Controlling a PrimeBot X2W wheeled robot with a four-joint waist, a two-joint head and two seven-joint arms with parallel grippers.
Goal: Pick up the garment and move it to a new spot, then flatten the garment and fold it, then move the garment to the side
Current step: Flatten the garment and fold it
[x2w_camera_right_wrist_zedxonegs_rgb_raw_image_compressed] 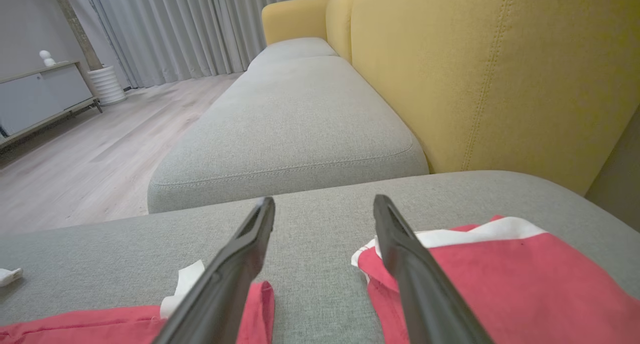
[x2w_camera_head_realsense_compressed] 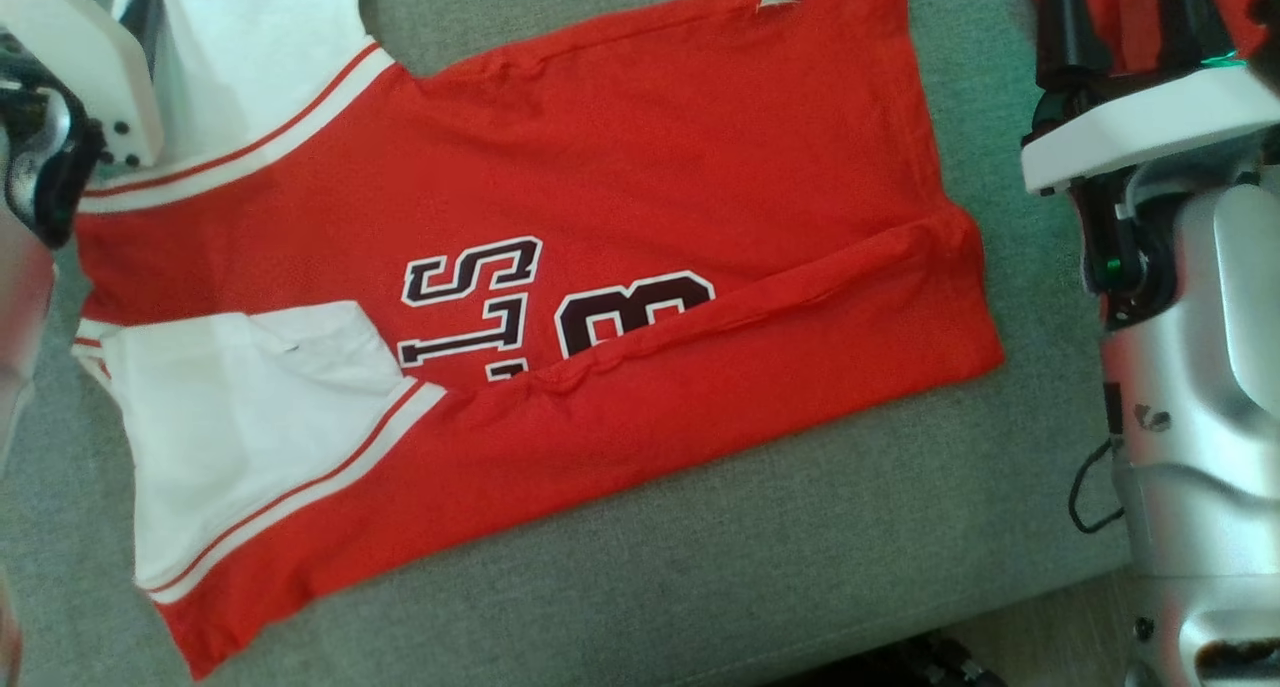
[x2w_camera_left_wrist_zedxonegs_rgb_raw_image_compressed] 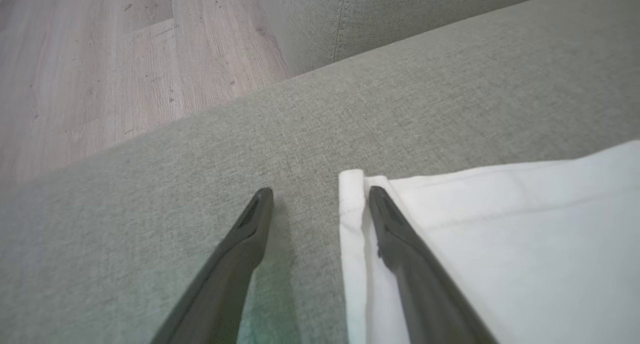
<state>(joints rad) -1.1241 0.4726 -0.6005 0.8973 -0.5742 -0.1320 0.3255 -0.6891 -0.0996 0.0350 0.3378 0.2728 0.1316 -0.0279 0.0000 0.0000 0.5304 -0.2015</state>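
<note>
Head view: jersey (x2w_camera_head_realsense_compressed: 650,167) flat on cushion (x2w_camera_head_realsense_compressed: 800,567), long axis L–R, white sleeves (x2w_camera_head_realsense_compressed: 250,437) at L-arm end. L wrist view: L gripper (x2w_camera_left_wrist_zedxonegs_rgb_raw_image_compressed: 320,191) fully spread, empty; sleeve (x2w_camera_left_wrist_zedxonegs_rgb_raw_image_compressed: 500,234) hem lies between fingers, one finger over cloth. R wrist view: R gripper (x2w_camera_right_wrist_zedxonegs_rgb_raw_image_compressed: 324,200) fully spread, empty, beyond jersey's right edge, at another red garment. Est.: L arm nearer a grasp.

The garment (x2w_camera_head_realsense_compressed: 640,217) lies spread on the seat cushion (x2w_camera_head_realsense_compressed: 800,567), sleeves to the left, its near edge folded back over its middle. The left hand (x2w_camera_left_wrist_zedxonegs_rgb_raw_image_compressed: 320,191) hangs at the far-left sleeve (x2w_camera_left_wrist_zedxonegs_rgb_raw_image_compressed: 500,234), one finger over its corner, the other over bare cushion. The right hand (x2w_camera_right_wrist_zedxonegs_rgb_raw_image_compressed: 324,200) hangs to the garment's far right.
</note>
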